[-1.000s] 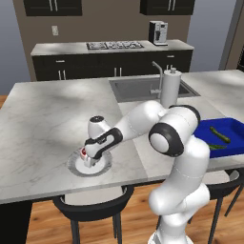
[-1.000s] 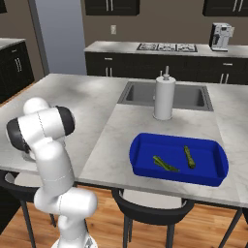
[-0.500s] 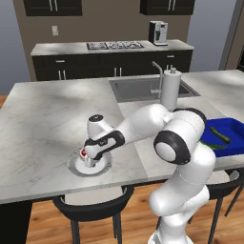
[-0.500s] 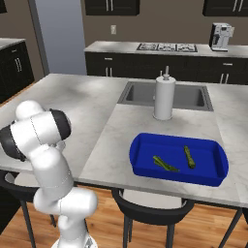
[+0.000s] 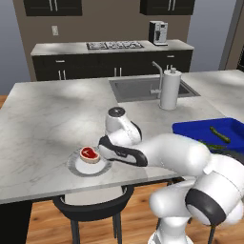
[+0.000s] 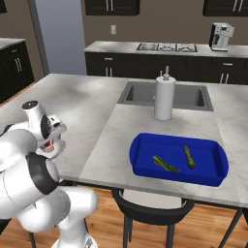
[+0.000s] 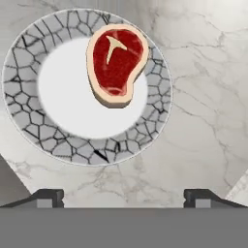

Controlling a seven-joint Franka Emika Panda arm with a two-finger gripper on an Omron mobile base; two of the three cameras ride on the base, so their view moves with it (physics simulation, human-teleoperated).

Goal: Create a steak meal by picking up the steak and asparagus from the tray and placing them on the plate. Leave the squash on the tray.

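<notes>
The steak (image 7: 116, 63), red with a pale fat rim, lies on the round white plate (image 7: 29, 131) with the grey ribbed rim, toward one side of it. My gripper (image 7: 123, 198) hovers just off the plate's edge, open, with nothing between its fingers. In the left base view the steak (image 5: 89, 154) rests on the plate (image 5: 76, 167) near the counter's front edge, and the gripper (image 5: 102, 143) is right beside it. The blue tray (image 6: 140, 167) sits to the right; the asparagus (image 6: 164, 163) and the squash (image 6: 189, 156) lie in it.
A white cylindrical dispenser (image 5: 170, 89) stands by the sink (image 5: 138, 88) behind the tray. Dark stools (image 5: 90, 207) are tucked under the counter's front edge. Bare marble stretches left of and behind the plate.
The gripper has opened and let go of the steak, which now rests on the plate. The hand has drawn back a little and the elbow has swung lower.
</notes>
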